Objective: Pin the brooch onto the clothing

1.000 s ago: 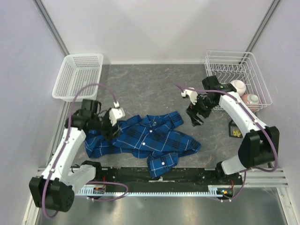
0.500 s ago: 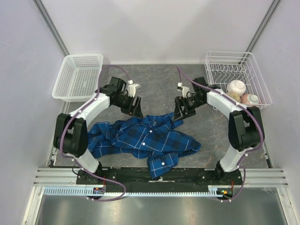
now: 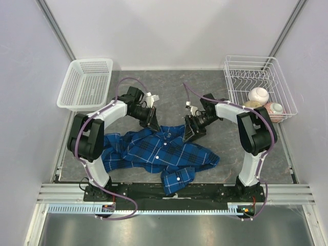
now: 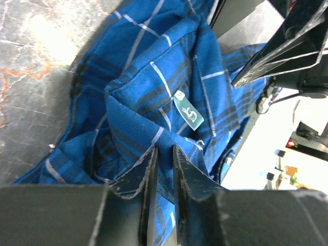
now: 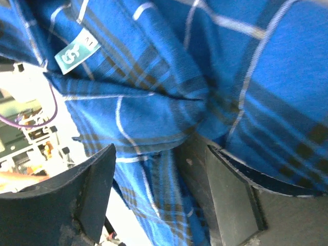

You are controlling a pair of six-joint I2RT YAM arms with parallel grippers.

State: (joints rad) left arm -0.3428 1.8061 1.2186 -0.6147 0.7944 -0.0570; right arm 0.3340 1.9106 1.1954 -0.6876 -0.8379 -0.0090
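The clothing (image 3: 164, 154), a blue plaid shirt, lies crumpled in the middle of the grey table. My left gripper (image 3: 154, 123) is at the shirt's far collar edge. In the left wrist view its jaws (image 4: 163, 159) are nearly together, pinching a fold of the plaid cloth just below a teal neck label (image 4: 188, 113). My right gripper (image 3: 187, 135) is at the collar's right end. In the right wrist view it (image 5: 160, 154) stands open, its fingers (image 5: 92, 189) wide on either side of a shirt fold. The brooch does not show in any view.
A white plastic basket (image 3: 84, 84) stands at the back left. A white wire rack (image 3: 233, 84) at the back right holds pale bowls (image 3: 259, 95). The arms' mounting rail (image 3: 174, 192) runs along the near edge under the shirt's hem.
Both arms have swung inward onto the shirt's collar, the left from the sleeve side and the right from near the rack. The left jaws have closed onto cloth. The right jaws narrowed slightly.
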